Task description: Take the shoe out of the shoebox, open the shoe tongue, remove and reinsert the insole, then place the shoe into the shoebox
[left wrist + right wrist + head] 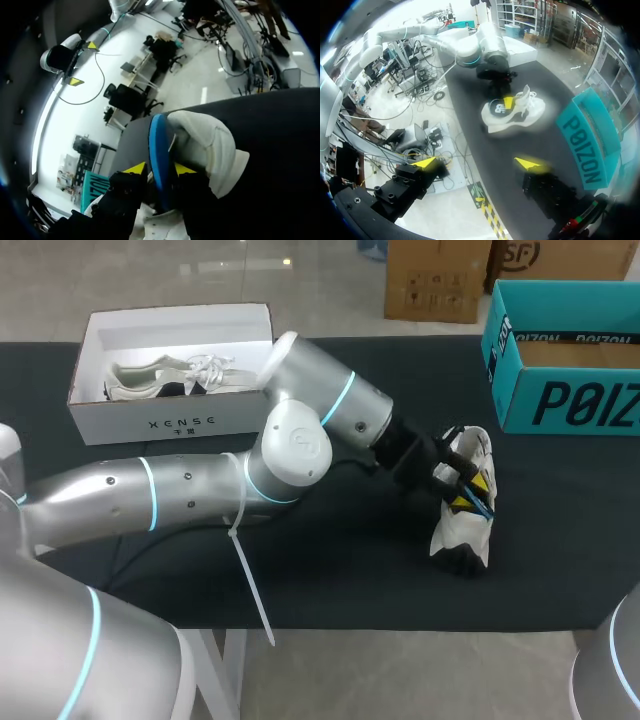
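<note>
right gripper (477,163): hanging off the near edge of the black table (350,570), fingers spread wide with nothing between them, well apart from the shoe.
shoe (462,535): white-and-black sneaker, lying on the table toward my right, outside both boxes.
left gripper (160,169): reaching past the middle into the shoe's opening, its yellow tips pinching the blue insole (157,145) from two sides.
insole position: standing on edge between the tips; how much is sitting inside the shoe is hidden.
insole handling: looking thin, light and floppy, probably dragging on the lining; gripping near its heel end seems best.
shoe handling: looking light, with a soft upper and a stiffer sole; likely sliding unless pinned at toe or heel.
far side: teal shoebox (560,390) sitting open at far right; white shoebox (170,420) at far left, holding another pale sneaker (150,375).
</note>
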Robot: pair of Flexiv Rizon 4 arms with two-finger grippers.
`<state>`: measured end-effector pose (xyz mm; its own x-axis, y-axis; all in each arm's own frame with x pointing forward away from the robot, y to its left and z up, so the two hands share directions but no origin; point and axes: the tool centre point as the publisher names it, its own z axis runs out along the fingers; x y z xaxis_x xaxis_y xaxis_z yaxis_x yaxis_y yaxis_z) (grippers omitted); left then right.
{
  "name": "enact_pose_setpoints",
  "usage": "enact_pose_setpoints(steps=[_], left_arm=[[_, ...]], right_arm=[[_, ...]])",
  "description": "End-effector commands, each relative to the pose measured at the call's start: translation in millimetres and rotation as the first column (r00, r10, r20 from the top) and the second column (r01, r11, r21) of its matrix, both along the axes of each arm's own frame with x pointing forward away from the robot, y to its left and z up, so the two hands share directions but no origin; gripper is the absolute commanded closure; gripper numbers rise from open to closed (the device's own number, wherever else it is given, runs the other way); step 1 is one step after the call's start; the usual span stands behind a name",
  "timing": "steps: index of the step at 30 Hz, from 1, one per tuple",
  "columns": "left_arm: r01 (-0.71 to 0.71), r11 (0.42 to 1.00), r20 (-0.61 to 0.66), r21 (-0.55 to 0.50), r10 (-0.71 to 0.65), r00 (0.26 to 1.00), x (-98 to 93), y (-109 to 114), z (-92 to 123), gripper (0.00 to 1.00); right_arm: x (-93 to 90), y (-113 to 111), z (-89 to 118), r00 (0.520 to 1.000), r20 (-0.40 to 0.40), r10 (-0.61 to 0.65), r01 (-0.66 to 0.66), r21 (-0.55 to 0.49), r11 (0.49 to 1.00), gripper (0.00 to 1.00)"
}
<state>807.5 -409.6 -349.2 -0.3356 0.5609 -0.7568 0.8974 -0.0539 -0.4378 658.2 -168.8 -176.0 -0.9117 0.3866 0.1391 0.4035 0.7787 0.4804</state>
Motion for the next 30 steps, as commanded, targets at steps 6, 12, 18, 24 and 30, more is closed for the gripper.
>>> enact_pose_setpoints(steps=[6, 12, 18, 24, 30], left_arm=[[-0.014, 1.000, 0.015, 0.019, 0.013, 1.000, -15.6, 22.1, 20.7, 0.77], [-0.010, 1.000, 0.014, 0.028, 0.010, 1.000, -19.9, 26.9, 23.0, 0.78], [0.014, 1.000, -0.011, 0.021, -0.014, 1.000, -27.6, 20.0, 13.8, 0.87], [0.020, 1.000, -0.013, 0.016, -0.020, 1.000, -26.1, 12.0, 7.0, 1.00], [0.015, 0.999, 0.024, 0.038, -0.016, 1.000, -11.8, 10.2, -2.4, 1.00]], right_arm=[[-0.3, 0.0, -0.8, 1.000, 0.000, -0.001, 0.001, -0.003, 1.000, 0.00], [-0.3, 0.0, -0.8, 1.000, 0.000, -0.001, 0.001, -0.003, 1.000, 0.00], [-0.3, 0.0, -0.8, 1.000, 0.000, -0.001, 0.001, -0.003, 1.000, 0.00], [-0.3, 0.0, -0.8, 1.000, 0.000, -0.001, 0.001, -0.003, 1.000, 0.00], [-0.3, 0.0, -0.8, 1.000, 0.000, -0.001, 0.001, -0.003, 1.000, 0.00]])
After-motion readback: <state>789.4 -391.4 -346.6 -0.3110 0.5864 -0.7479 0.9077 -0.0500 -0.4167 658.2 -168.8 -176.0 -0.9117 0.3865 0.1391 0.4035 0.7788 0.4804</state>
